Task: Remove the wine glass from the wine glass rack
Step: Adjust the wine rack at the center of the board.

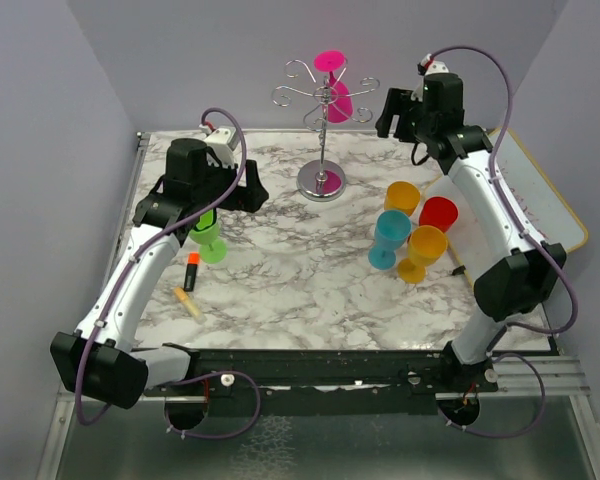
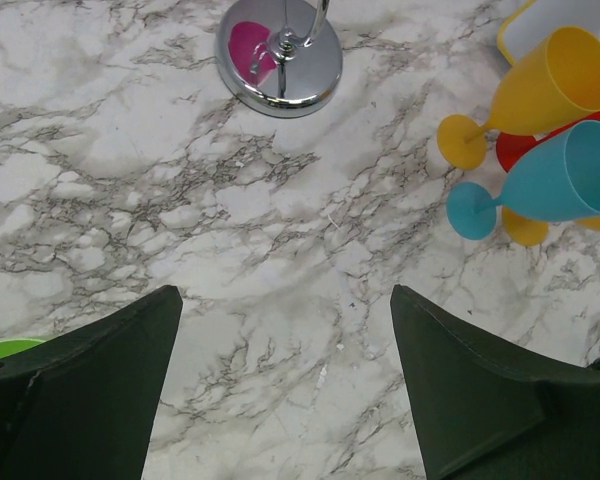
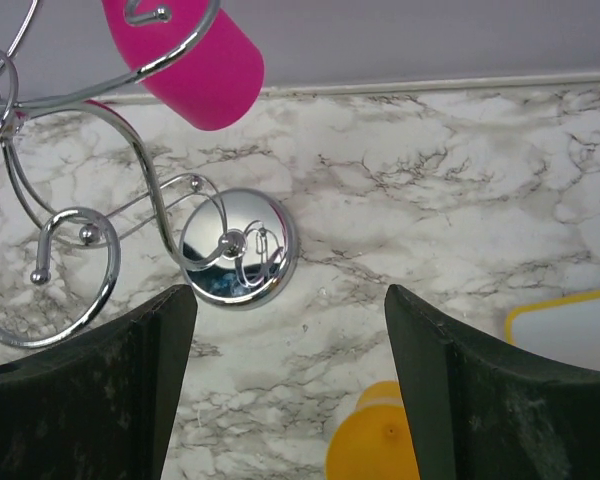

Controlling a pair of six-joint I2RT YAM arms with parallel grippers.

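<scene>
My right gripper (image 3: 290,292) hangs raised just to the right of the wine glass rack (image 1: 322,140), fingers spread wide with nothing between them. The pink wine glass (image 1: 337,98) hangs upside down from a scroll arm at the rack's top, near my right fingers but apart from them. From my right wrist it sits up and to the left of the jaws, above the rack's round base (image 3: 240,247). My left gripper (image 2: 285,295) is raised high over the marble table (image 1: 280,270), also wide and empty, and the rack stands well ahead of it.
</scene>
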